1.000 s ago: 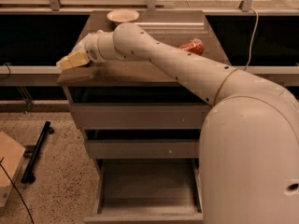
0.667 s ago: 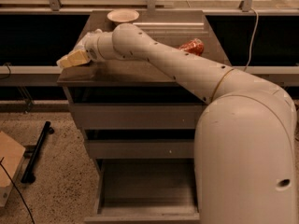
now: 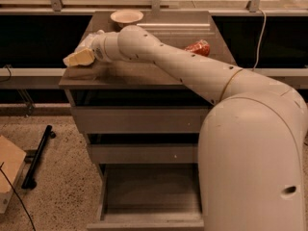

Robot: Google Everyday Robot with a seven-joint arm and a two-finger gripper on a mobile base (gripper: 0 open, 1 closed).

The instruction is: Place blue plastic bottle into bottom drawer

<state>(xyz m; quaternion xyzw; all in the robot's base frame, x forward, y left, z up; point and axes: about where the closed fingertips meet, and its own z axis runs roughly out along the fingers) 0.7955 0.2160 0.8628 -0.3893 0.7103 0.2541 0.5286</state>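
Note:
My gripper (image 3: 77, 58) is at the left front corner of the cabinet top (image 3: 144, 71), low over the surface, with the arm reaching across from the right. A pale, whitish shape (image 3: 88, 41) lies tight against the gripper's far side. It may be the blue plastic bottle, but I cannot tell for sure, or whether it is held. The bottom drawer (image 3: 149, 196) is pulled open below, and the part of its inside that shows is empty. The arm's body hides its right part.
A crushed red soda can (image 3: 198, 47) lies at the right of the cabinet top. A pale bowl (image 3: 126, 17) stands at the back. The two upper drawers (image 3: 139, 121) are shut. A black bar (image 3: 38, 155) and a cardboard box (image 3: 8, 170) lie on the floor at left.
The gripper stays at the same corner of the cabinet top. The arm's large body has shifted slightly to the left.

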